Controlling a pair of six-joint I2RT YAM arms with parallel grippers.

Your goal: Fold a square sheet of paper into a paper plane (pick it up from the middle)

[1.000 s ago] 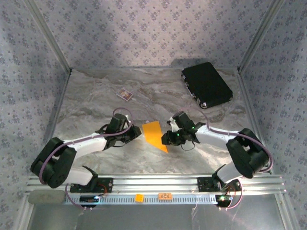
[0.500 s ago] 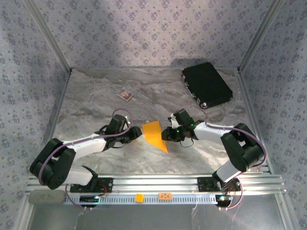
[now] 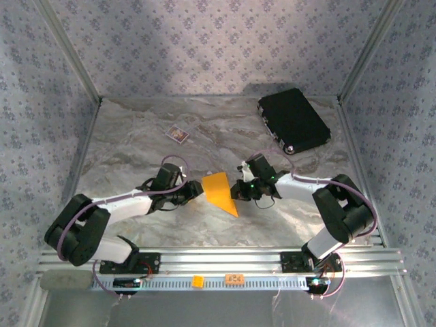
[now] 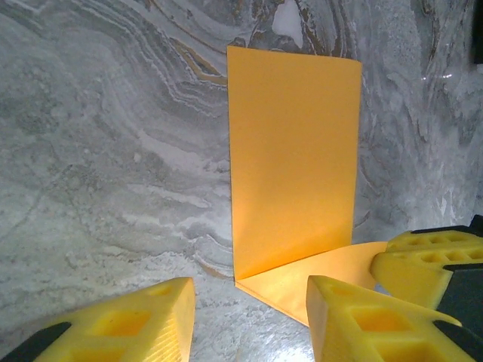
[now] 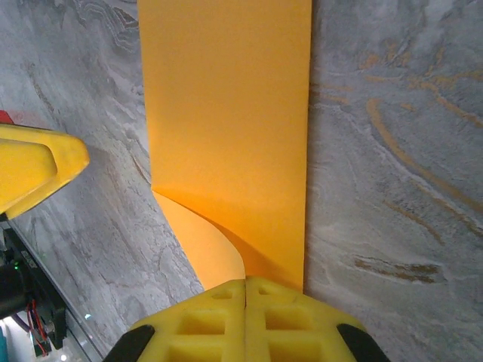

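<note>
**Closing the fold without losing the pinch**

Hold firm with the right hand [image 5: 247, 286], fingers pressed together with no gap, clamped on the near edge of the square sheet of paper [image 5: 226, 113]. Note the sheet stretching straight ahead of that hand, top flap lifted, lower layer curling out to the left of the fingers. Leave the left hand [image 4: 250, 290] spread wide, nothing gripped, crease corner just ahead between its fingers and the other hand's finger close on its right.

Judging by the raised flap, treat this as one fold in the making, far from a finished plane. Bring the flap over slowly and match edge to edge before pressing. Pin the lower layer to the table [image 4: 90, 151] with the left hand. Avoid tugging: thin paper, likely to slide or buckle on the smooth surface. Let go only after running along the crease.
</note>
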